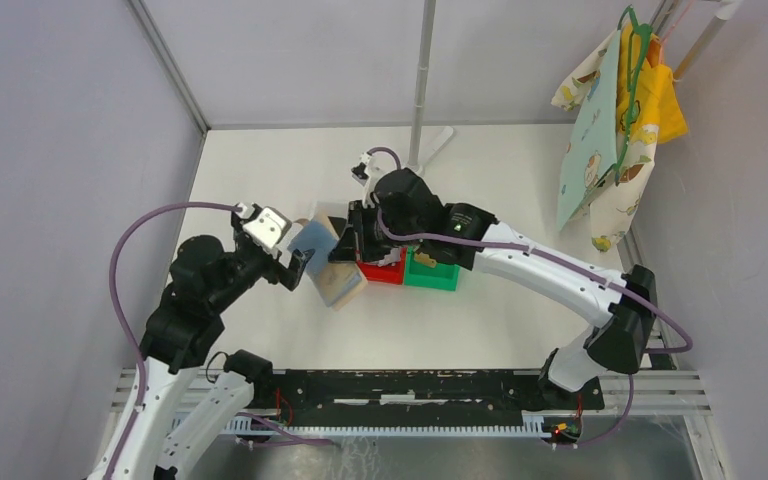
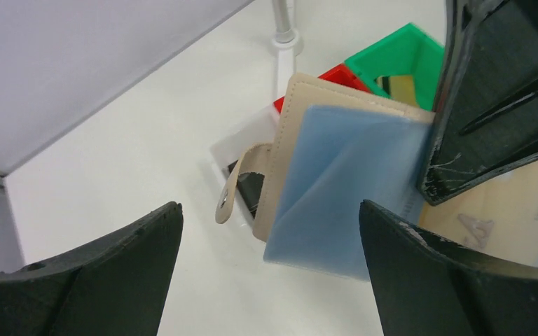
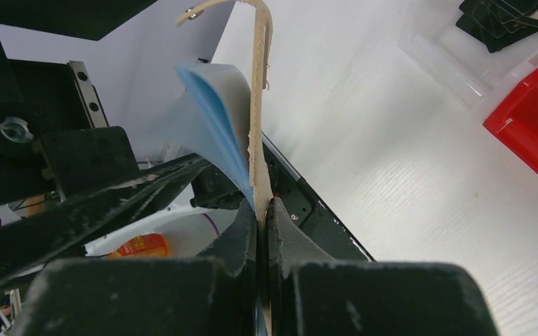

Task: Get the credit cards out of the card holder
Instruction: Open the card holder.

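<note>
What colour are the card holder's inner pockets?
Light blue pockets, clearest in the left wrist view.

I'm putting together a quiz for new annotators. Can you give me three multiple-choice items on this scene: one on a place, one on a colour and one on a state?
1. Where does the green bin stand?
A. beside the red bin
B. stacked on the red bin
C. alone at the far wall

2. What colour are the card holder's inner pockets?
A. red
B. black
C. light blue

3. How is the right tool?
A. wide open
B. shut on the card holder
C. out of view

Key: 1 A, the top view shows the two bins side by side. 2 C, the left wrist view shows pale blue sleeves. 3 B, the right wrist view shows its fingers pinching the tan edge.
</note>
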Motion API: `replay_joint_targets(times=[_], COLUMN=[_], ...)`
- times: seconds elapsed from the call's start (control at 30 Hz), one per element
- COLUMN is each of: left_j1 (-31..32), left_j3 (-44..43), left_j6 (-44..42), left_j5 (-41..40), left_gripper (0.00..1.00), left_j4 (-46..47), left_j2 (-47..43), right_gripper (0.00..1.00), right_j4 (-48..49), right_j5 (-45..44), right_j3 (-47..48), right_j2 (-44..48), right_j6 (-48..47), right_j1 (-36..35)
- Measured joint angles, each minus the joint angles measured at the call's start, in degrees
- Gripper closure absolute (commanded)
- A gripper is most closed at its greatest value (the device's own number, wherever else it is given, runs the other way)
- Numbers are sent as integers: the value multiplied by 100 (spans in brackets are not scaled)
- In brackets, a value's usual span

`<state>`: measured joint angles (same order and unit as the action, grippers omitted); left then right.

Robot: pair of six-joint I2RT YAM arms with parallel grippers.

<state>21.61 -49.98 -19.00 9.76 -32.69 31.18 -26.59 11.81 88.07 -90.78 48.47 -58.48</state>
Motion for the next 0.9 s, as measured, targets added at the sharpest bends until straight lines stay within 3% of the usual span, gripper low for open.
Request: replay_joint_targets(times=[0.4, 0.9], left_j1=[-4, -17], left_j3=[-1121, -1346], left_j6=[1659, 2914], left_j5=[1554, 2087], left_gripper=[0, 0], left_j4=[-304, -385], left_j2=[664, 855], right_gripper=[100, 100], right_j4=[1272, 2916], right_j5=[914, 1414], right_j3=[-973, -1851], right_j2=[975, 1858], right_j6=[28, 269], right_j1=[509, 769])
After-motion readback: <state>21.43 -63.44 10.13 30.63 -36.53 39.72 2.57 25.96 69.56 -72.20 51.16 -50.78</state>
